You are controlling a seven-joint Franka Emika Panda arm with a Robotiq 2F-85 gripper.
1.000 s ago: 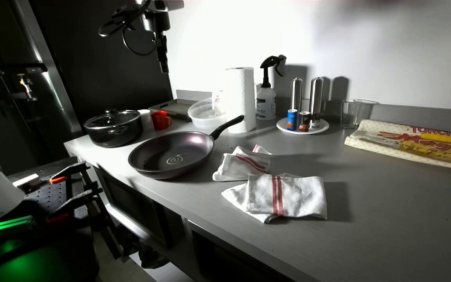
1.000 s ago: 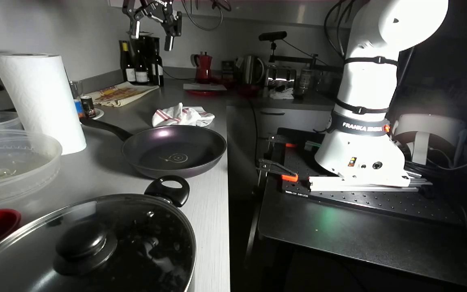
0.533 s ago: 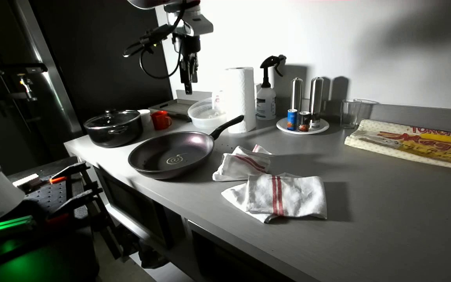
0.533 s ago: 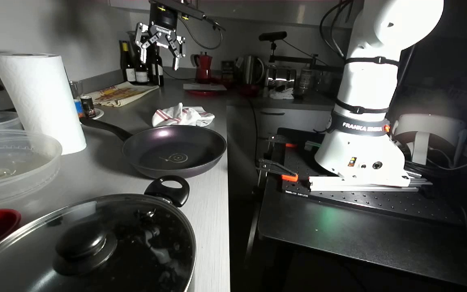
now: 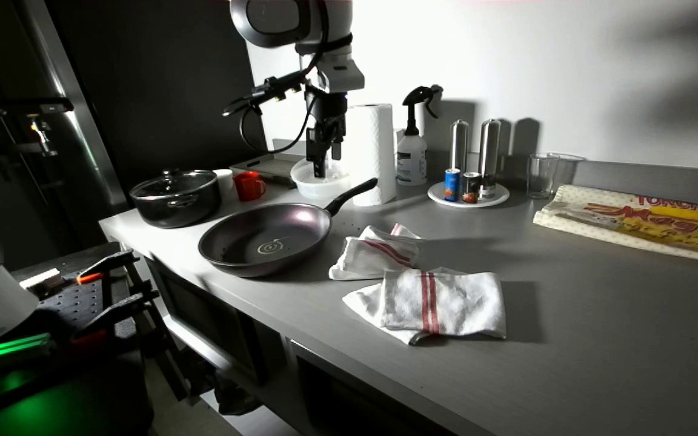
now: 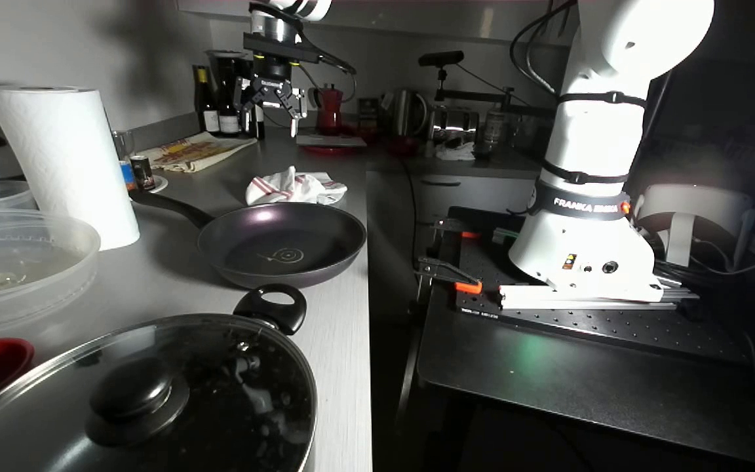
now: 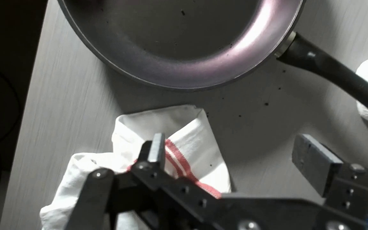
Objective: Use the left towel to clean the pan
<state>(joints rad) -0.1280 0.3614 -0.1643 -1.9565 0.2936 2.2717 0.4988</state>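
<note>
Two white towels with red stripes lie crumpled on the counter. The left towel (image 5: 379,254) is beside the pan, and the right towel (image 5: 446,303) is closer to the front in that exterior view. The dark frying pan (image 5: 264,242) shows in both exterior views (image 6: 282,239). In the wrist view the pan (image 7: 184,41) holds a few dark crumbs. My gripper (image 7: 233,153) is open and empty, high above the counter. In the wrist view one finger overlaps the striped towel (image 7: 196,134) and the other is over bare counter. The gripper also shows in both exterior views (image 5: 328,162) (image 6: 271,126).
A paper roll (image 5: 376,154) stands behind the pan handle (image 5: 352,195). A lidded pot (image 5: 176,197), red mug (image 5: 248,185) and clear tub (image 5: 322,184) are beyond the pan. A spray bottle (image 5: 411,160) and a plate (image 5: 440,198) with mills stand by the wall.
The arm has come down and moved right in an exterior view, bringing the open gripper lower over the counter. The towels and the pan have not moved.
</note>
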